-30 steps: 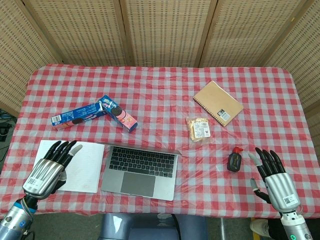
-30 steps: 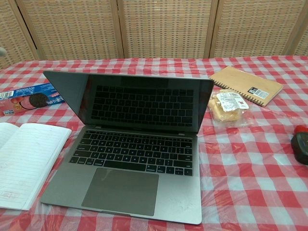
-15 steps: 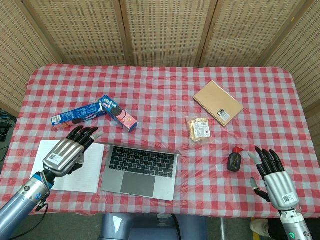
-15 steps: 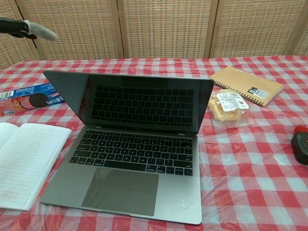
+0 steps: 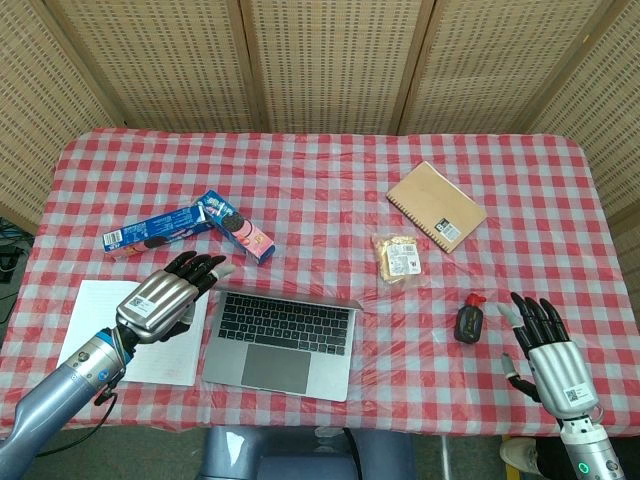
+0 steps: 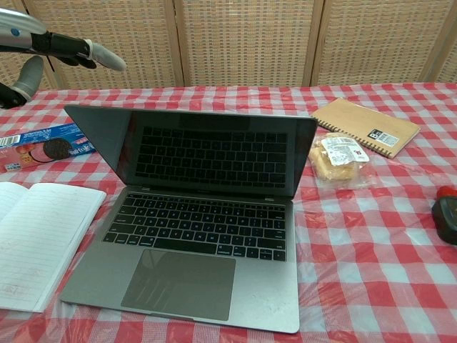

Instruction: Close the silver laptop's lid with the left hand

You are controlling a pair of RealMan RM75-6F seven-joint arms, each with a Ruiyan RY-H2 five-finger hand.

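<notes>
The silver laptop (image 5: pixel 283 335) stands open near the table's front edge, its dark screen (image 6: pixel 193 151) upright and its keyboard (image 6: pixel 200 226) facing me. My left hand (image 5: pixel 168 296) hovers open, fingers spread, just left of the lid's top left corner and above the white notebook; in the chest view its fingertips (image 6: pixel 107 57) show above and behind that corner, not touching it. My right hand (image 5: pixel 548 347) hovers open at the front right, apart from everything.
An open lined notebook (image 5: pixel 150 345) lies left of the laptop. Two cookie boxes (image 5: pixel 190 230) sit behind it. A wrapped snack (image 5: pixel 398 258), a brown spiral notebook (image 5: pixel 436 205) and a small dark bottle with a red cap (image 5: pixel 468 320) lie to the right.
My left hand has risen from over the white notebook and moved forward and right, toward the lid's top left corner. The laptop and my right hand have not moved.
</notes>
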